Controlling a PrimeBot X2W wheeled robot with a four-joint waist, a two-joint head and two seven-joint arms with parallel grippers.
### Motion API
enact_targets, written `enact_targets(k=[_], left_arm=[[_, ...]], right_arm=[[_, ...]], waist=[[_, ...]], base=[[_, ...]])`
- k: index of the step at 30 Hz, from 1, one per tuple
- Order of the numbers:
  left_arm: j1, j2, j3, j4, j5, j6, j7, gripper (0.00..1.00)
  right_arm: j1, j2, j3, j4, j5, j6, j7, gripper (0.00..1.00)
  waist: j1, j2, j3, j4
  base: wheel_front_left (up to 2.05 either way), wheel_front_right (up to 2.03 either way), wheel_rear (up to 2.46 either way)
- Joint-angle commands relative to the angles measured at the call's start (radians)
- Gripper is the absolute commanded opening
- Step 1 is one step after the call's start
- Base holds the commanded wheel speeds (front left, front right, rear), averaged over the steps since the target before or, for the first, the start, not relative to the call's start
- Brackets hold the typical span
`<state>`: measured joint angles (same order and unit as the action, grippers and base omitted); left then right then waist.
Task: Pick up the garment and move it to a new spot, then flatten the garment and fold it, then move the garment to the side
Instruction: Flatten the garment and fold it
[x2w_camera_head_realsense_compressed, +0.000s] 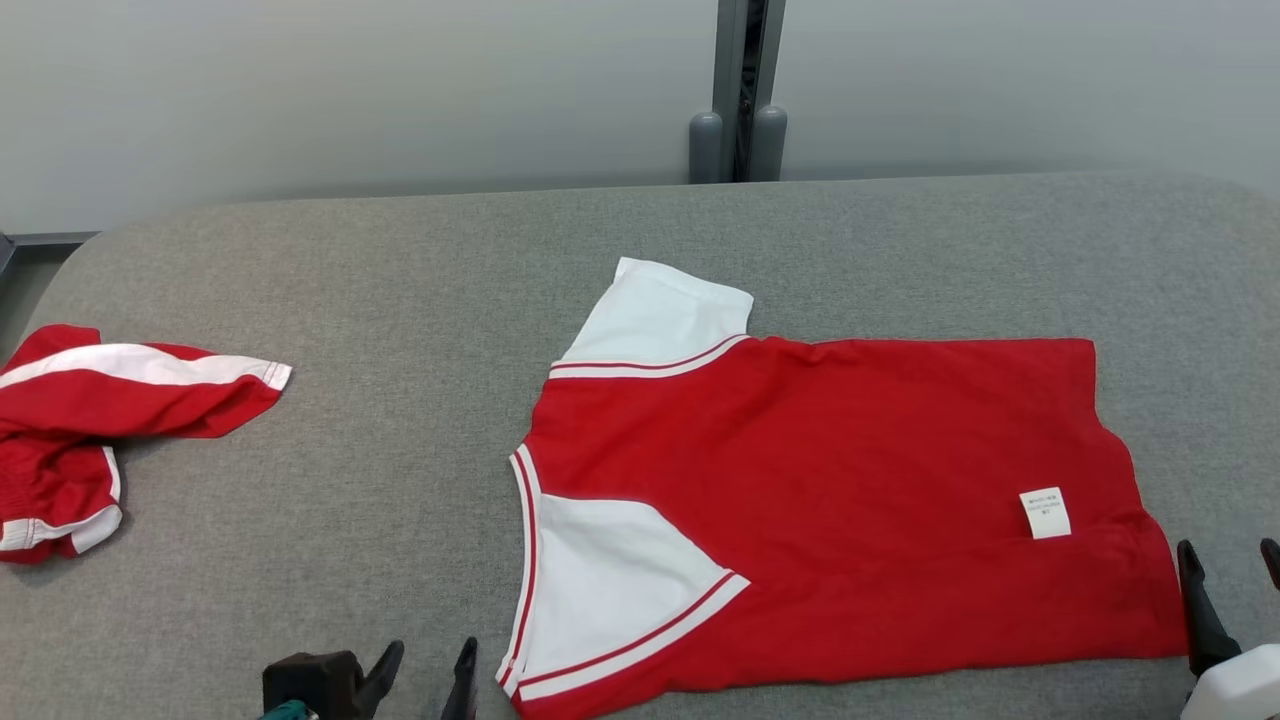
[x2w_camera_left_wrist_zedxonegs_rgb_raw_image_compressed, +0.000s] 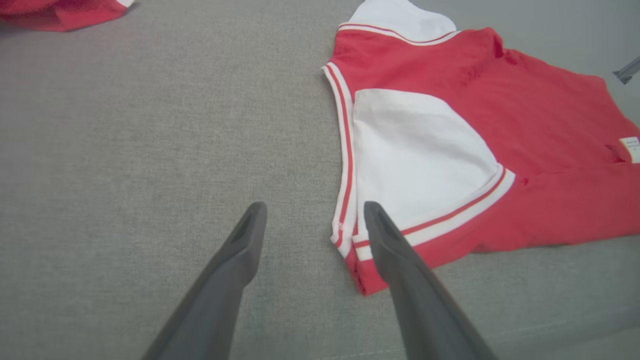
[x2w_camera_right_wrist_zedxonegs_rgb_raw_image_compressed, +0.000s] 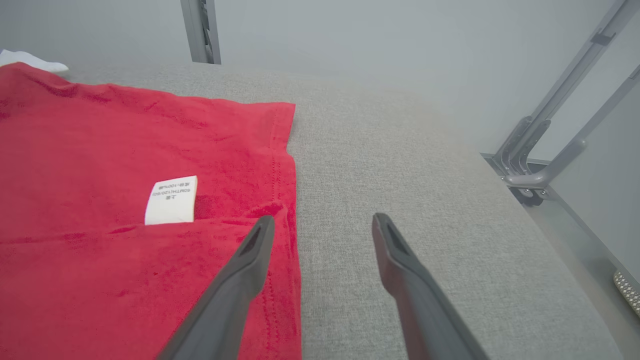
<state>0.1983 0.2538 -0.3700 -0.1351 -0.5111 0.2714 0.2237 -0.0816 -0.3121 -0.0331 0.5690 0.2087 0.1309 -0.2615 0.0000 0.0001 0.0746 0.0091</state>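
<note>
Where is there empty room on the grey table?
Bare grey fabric table lies between the crumpled red and white garment, far left, and the flat red and white shirt. The strip behind the shirt is bare too. The right half is crowded by the shirt.

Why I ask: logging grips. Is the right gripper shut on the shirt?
No, the right gripper stands open, fingers apart over the shirt edge.

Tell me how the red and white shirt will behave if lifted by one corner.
The shirt would probably droop limply: it lies thin and flat with soft creases. Its folded near edge may fall open. The fabric-covered table likely drags on it if pushed.
</note>
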Motion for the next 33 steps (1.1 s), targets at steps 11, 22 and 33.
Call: enact_targets(k=[11, 22, 33], left_arm=[[-0.172, -0.06, -0.004, 0.084, 0.039, -0.02, -0.126, 1.0], [-0.53, -0.092, -0.006, 0.374, -0.034, -0.171, -0.068, 1.0], [-0.966, -0.047, 0.03, 0.681, -0.097, -0.25, 0.163, 1.0]], right_arm=[[-0.002, 0.109, 0.031, -0.172, -0.064, 0.0, -0.004, 1.0], [-0.074, 0.121, 0.168, -0.213, 0.011, 0.0, -0.004, 1.0], [-0.172, 0.128, 0.239, -0.236, 0.042, 0.0, -0.004, 1.0]], waist=[[0.0, -0.0001, -0.019, -0.034], [0.0, -0.0001, 0.057, -0.102], [0.0, -0.0001, 0.217, -0.182]], base=[[0.0, 0.0, 0.0], [0.0, 0.0, 0.0], [0.0, 0.0, 0.0]])
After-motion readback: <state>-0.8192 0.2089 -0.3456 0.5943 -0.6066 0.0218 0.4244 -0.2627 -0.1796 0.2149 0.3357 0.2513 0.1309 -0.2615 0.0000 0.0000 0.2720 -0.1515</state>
